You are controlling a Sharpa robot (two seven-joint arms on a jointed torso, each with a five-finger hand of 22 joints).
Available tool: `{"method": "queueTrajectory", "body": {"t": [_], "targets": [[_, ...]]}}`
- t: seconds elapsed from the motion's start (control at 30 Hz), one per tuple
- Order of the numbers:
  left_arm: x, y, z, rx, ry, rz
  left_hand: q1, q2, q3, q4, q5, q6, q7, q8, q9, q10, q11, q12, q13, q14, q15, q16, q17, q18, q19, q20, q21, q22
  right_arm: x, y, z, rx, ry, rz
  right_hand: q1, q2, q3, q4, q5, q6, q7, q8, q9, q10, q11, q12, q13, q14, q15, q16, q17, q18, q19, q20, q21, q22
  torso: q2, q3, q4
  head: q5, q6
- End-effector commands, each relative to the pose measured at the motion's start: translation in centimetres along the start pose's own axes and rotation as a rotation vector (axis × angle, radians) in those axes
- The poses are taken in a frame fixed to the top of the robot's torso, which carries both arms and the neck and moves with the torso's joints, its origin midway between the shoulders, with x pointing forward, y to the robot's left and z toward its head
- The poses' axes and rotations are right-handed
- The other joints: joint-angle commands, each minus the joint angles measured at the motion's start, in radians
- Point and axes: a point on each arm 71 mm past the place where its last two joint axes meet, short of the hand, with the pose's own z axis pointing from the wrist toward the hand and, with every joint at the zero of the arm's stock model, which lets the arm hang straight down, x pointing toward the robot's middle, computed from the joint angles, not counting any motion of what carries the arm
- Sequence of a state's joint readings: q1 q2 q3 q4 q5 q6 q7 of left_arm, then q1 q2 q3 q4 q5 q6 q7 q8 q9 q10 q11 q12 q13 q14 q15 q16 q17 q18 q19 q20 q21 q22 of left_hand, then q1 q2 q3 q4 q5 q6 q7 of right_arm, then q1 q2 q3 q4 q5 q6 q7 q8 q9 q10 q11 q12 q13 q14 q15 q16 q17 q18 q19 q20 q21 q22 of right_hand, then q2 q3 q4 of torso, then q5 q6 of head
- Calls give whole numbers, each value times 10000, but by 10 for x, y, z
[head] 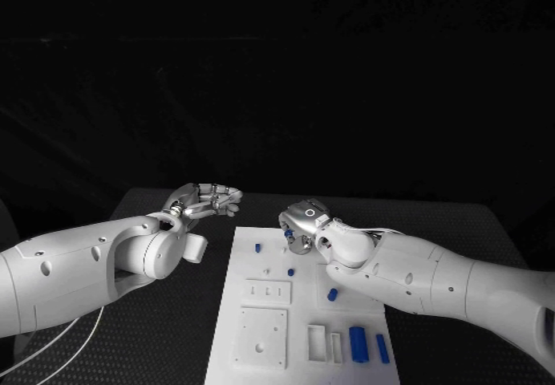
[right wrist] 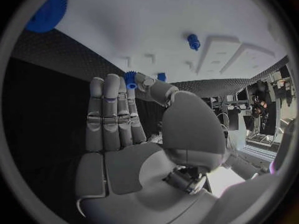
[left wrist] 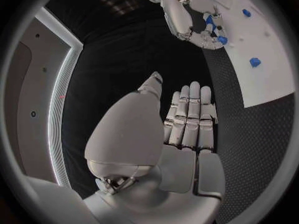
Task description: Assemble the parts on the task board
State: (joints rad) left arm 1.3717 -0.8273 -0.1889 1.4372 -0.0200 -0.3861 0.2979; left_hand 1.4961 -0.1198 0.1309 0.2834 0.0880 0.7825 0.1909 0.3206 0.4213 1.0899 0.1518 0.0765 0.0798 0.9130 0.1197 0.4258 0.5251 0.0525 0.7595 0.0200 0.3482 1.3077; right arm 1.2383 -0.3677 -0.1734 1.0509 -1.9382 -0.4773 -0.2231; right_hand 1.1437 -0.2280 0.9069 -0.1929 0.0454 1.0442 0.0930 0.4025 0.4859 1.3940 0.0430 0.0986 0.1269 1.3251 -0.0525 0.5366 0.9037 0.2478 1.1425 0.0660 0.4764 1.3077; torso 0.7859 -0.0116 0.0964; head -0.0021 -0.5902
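I see the board (head: 261,321) lying lengthwise down the middle of the table (head: 463,220), between my two arms.

At its near end, behind my right hand and clear of the forearm, two blue bars (head: 358,343) lie side by side next to white slotted blocks (head: 317,341). A small blue part (head: 333,294) sits just beside the right forearm, and another (head: 292,272) lies a little further up, close behind the right hand.

My right hand (head: 303,224) is over the far right part of the board. In the right wrist view the fingers (right wrist: 111,114) are straight and pressed together, with the thumb bent toward them, and a small blue part (right wrist: 130,79) sits at the fingertips. I cannot tell whether it is pinched or merely touched. In that same view a blue peg (right wrist: 194,41) stands in the board beyond the fingertips, and a blue gear (right wrist: 49,12) lies further off to one side.

My left hand (head: 208,200) hovers off the board's far left corner, over bare table. The left wrist view shows its fingers (left wrist: 190,114) straight and pressed together, with nothing held. A blue part (head: 254,248) lies on the board between the two hands.
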Motion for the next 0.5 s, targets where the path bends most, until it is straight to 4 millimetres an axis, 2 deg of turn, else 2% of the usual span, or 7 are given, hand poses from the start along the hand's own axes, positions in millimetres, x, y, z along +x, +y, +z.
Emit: {"method": "queueTrajectory", "body": {"t": [0.03,0.27,0.43,0.5], "targets": [[3,-4,0,171,167,-59,88,-17,-19,32,-5,48,-1,-67,-12,69,-9,-32,-11,44,10,-66,14,204,92,1,-57,129,-1,2,1,-64,-121,-172,135,2,64,29,32,97,6,47,7,48,2,-24,737,5,-57,63,16,139,-21,-79,40,245,62,-20,55,-25,3],[3,-7,0,219,171,-40,95,-17,-28,35,-5,50,0,-66,-13,72,-8,-34,-11,45,11,-68,15,204,92,2,-58,129,0,2,3,-74,-51,-219,133,-9,74,44,32,100,5,45,13,54,1,-27,745,5,-58,73,17,139,-23,-81,59,245,124,-49,104,-40,5],[2,-7,1,222,165,-35,101,-17,-35,37,-5,50,1,-67,-14,73,-8,-36,-11,45,12,-69,16,204,92,3,-58,130,3,2,3,-45,53,-251,135,-19,80,51,32,103,4,43,17,58,-1,-30,751,6,-60,81,19,139,-24,-83,74,245,141,-62,106,-52,-13],[3,-7,1,222,173,-37,103,-17,-38,37,-5,51,1,-67,-15,74,-8,-36,-11,45,12,-69,16,204,92,3,-58,130,4,3,3,-53,77,-254,136,-22,84,52,32,104,3,43,19,59,-1,-31,753,6,-60,84,19,139,-25,-84,80,245,137,-55,97,-38,-25]]}}
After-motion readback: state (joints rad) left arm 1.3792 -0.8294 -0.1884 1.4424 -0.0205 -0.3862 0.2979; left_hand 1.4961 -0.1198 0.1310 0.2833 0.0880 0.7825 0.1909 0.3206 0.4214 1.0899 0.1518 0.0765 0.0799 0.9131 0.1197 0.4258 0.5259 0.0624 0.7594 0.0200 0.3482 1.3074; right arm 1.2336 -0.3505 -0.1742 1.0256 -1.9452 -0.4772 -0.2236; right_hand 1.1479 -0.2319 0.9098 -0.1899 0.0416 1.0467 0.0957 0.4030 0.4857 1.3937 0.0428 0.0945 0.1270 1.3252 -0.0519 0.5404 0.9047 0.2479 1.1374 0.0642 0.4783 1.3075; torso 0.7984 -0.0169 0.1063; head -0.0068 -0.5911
